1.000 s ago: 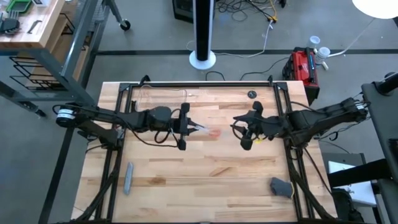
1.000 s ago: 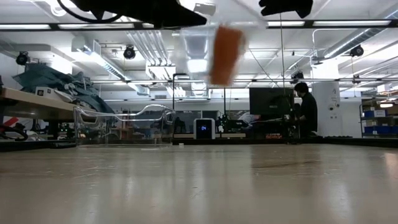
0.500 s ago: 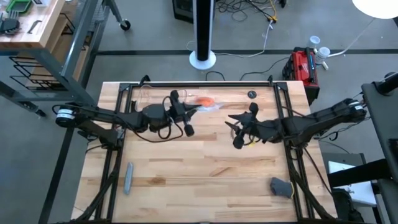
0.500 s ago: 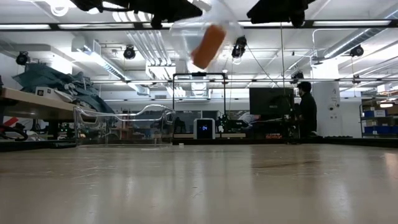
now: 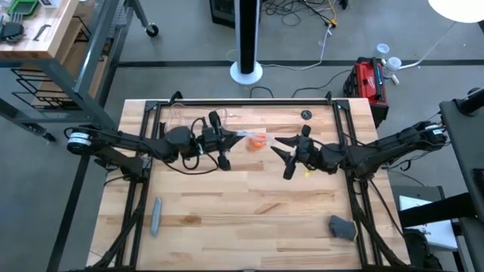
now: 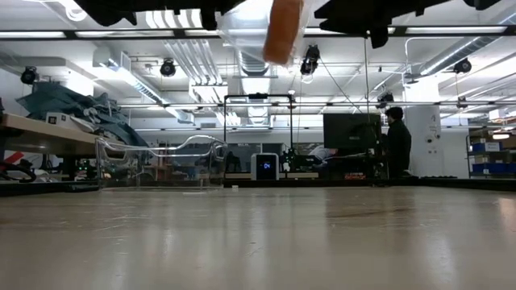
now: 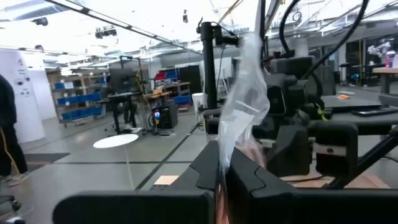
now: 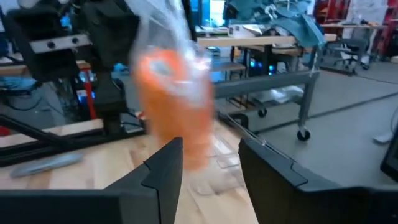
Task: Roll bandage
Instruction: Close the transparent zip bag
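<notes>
The bandage (image 5: 258, 140) is an orange roll sealed inside a clear plastic wrap (image 5: 243, 137), hanging in the air above the far half of the counter (image 5: 249, 204), between the two arms. The left tool (image 7: 222, 169) has its fingers pinched tight on the edge of the wrap, as the left wrist view shows; the film rises loose past them. The right tool (image 8: 209, 155) sits just beside the package with its fingers spread wide, the orange roll (image 8: 171, 102) framed in the gap ahead of them; it holds nothing.

The main risk appears to be the thin grip. The left tool clamps only film, not the roll, so a sideways tug could let the slick plastic slide out and drop the package onto the counter. If the right tool closes too far out, it might catch wrap alone, and both arms pulling could stretch or tear the film unevenly, flinging the roll free. The package also looks blurred in the right wrist view, which suggests it may be swinging; closing on a swinging target could miss it.
</notes>
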`<action>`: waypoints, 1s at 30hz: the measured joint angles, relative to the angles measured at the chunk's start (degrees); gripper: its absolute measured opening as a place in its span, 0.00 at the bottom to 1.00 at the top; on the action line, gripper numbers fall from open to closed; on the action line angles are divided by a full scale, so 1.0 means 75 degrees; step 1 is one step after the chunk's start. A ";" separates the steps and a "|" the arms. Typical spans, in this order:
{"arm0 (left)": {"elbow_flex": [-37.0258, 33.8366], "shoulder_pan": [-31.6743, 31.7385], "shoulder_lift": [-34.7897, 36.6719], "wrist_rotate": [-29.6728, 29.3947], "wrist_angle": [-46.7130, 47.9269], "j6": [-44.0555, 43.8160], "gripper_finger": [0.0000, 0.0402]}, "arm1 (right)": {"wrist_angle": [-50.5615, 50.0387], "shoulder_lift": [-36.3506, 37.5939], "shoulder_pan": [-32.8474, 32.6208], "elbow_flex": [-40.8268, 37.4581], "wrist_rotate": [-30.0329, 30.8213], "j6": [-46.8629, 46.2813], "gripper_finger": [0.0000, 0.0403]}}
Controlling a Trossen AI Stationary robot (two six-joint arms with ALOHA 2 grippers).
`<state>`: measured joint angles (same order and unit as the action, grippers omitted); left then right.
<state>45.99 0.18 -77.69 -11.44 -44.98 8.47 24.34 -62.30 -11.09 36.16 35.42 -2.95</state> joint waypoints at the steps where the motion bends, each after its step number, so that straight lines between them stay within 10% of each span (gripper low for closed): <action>1: -0.0010 0.0005 0.0000 0.0004 -0.0005 -0.0001 0.00 | 0.0094 0.0000 0.0000 0.0000 -0.0091 0.0040 0.38; 30: -0.0196 0.0004 0.0000 0.0003 -0.0722 -0.0323 0.00 | 0.0594 0.0172 -0.0003 0.0035 -0.1467 -0.0028 0.40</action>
<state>44.51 0.21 -77.69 -11.41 -50.39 6.05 28.80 -61.02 -11.11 36.42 24.43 -3.16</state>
